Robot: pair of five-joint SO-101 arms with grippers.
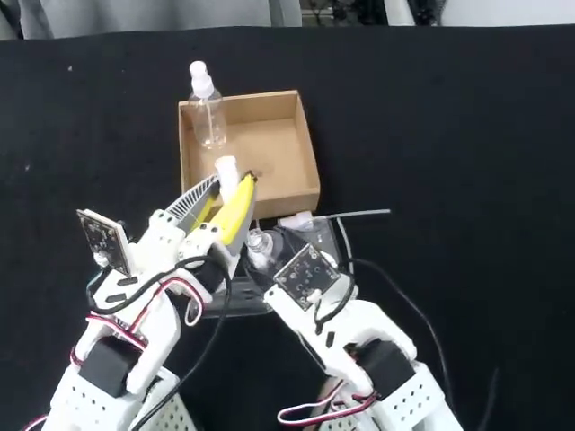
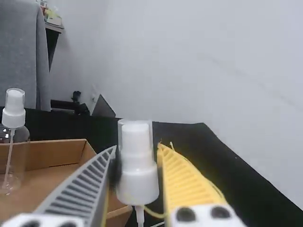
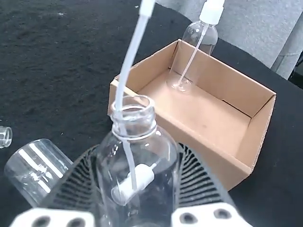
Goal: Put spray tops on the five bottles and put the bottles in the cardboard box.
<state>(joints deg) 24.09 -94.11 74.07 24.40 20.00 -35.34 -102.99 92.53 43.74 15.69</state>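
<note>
The left gripper is closed to a narrow gap on one white spray top, pinched between its grey and yellow fingers above the near edge of the cardboard box. A thin dip tube hangs from the top's underside and runs down into the open neck of a clear bottle. The right gripper holds that bottle upright just in front of the box, its dark ribbed fingers pressed against both sides of the body.

One bottle with a spray top already on it stands upright in the box's far left corner, and it is the one bottle in there.

A second uncapped bottle lies on its side on the black table cloth just beside the right gripper. A small clear neck shows near it, too little to tell what it belongs to. From above, a white piece that looks like another spray top lies near the box's near right corner, with a thin tube on the cloth beside it.

That makes three bottles and two spray tops I can count with certainty.
</note>
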